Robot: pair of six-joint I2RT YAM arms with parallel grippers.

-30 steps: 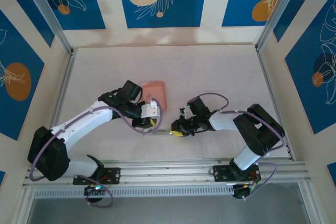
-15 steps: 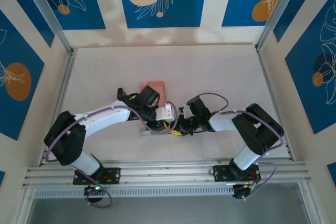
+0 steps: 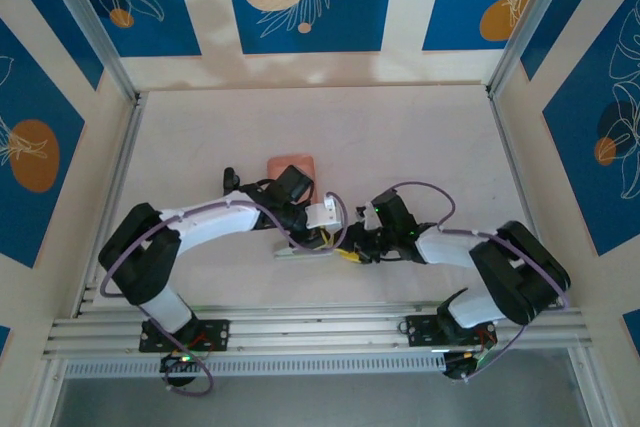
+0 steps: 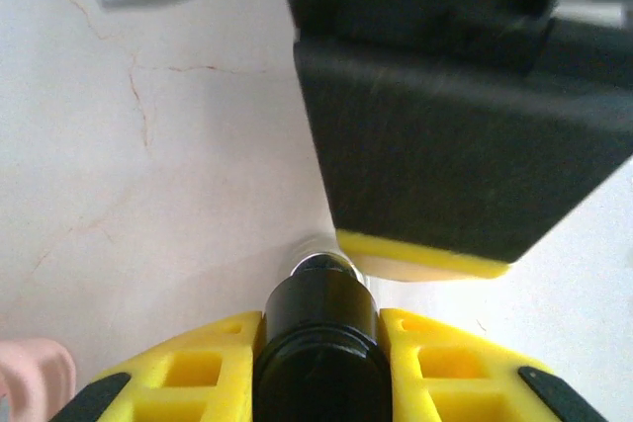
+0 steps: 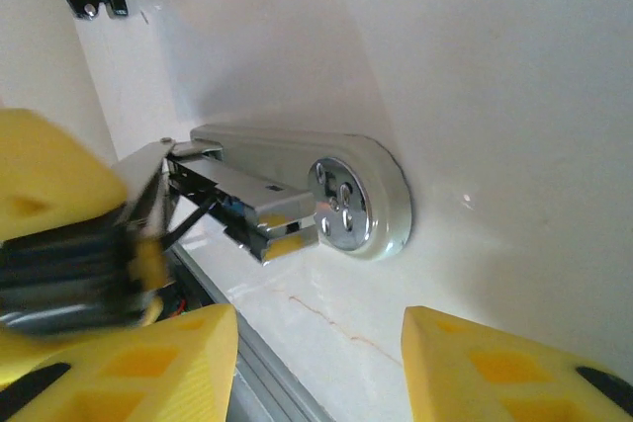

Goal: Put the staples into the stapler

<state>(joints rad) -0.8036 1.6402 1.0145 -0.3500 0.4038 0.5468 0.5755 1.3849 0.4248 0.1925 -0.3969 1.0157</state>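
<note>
The stapler (image 3: 298, 251) lies on the table near the front edge, between my two grippers. The right wrist view has its pale grey base (image 5: 297, 150), the chrome anvil plate (image 5: 341, 203) and the chrome magazine (image 5: 247, 200) lifted off the base. My left gripper (image 3: 328, 235) is shut on the stapler's black top arm (image 4: 318, 343), which fills the gap between its yellow fingers (image 4: 178, 373). My right gripper (image 3: 360, 249) sits just right of the stapler's front end. Its jaws (image 5: 318, 353) stand open with bare table between them. The staples are out of view.
A salmon-pink tray (image 3: 291, 169) lies just behind the left wrist. A metal rail (image 3: 320, 327) runs along the table's near edge, close to both grippers. The right gripper's black finger (image 4: 455, 145) hangs right in front of the left wrist camera.
My left arm has moved a little to the right and still holds the stapler's black top arm. The right gripper has opened, let go of the stapler and drawn back slightly to the right.
</note>
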